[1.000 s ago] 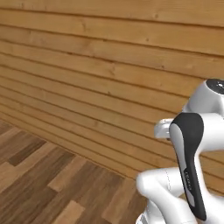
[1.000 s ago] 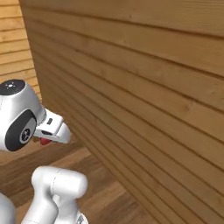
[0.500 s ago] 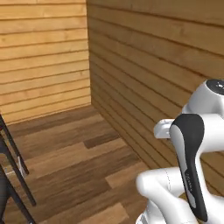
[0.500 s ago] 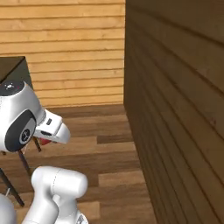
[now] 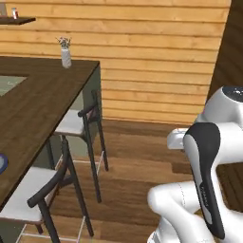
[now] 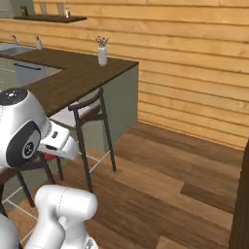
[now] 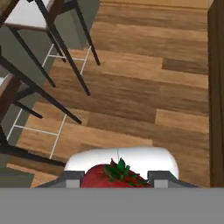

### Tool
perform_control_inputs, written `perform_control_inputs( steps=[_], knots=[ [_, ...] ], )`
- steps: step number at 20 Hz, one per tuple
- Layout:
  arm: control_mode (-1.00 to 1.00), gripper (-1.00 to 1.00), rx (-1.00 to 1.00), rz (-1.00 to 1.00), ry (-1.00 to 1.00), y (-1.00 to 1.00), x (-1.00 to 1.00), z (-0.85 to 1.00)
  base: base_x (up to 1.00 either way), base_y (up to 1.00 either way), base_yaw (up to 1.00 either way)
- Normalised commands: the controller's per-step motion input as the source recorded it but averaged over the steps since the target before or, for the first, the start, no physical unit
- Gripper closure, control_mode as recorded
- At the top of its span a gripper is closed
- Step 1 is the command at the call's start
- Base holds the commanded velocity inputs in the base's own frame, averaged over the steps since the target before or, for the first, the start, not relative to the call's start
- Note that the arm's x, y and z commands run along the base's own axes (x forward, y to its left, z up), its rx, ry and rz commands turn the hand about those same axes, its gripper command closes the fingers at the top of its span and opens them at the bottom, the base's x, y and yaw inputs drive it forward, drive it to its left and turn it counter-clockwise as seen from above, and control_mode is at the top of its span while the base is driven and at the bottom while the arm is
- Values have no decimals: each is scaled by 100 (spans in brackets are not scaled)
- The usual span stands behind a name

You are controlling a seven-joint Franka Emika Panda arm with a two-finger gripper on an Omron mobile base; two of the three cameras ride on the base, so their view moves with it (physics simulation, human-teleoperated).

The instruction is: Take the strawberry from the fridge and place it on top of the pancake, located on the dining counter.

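Room: wood-plank walls, plank floor (image 7: 144, 78).
Bench: long dark brown wood top (image 5: 33, 104), black chairs (image 5: 83, 123) alongside.
Fingers: clamped on bright red strawberry (image 7: 114, 176), above floor.

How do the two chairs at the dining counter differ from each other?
In the left base view, the near chair sits at the picture's bottom edge and is cut off by it, while the far chair shows whole, by the counter's end. The near chair's backrest angles across the view; the far chair's stands more upright. Both have dark frames and pale seats.
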Motion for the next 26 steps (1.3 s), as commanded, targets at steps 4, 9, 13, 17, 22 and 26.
perform_control_inputs(
  steps=[4, 9, 13, 17, 22, 26],
  knots=[
    [100, 100, 0, 0, 0, 0, 0, 0, 46, -13, 100],
    [100, 100, 0, 0, 0, 0, 0, 0, 46, -15, 99],
    [100, 100, 0, 0, 0, 0, 0, 0, 37, -36, 93],
    [100, 100, 0, 0, 0, 0, 0, 0, 32, -64, 83],
    [100, 100, 0, 0, 0, 0, 0, 0, 13, -71, 64],
    [100, 100, 0, 0, 0, 0, 0, 0, 22, -42, 55]
  ],
)
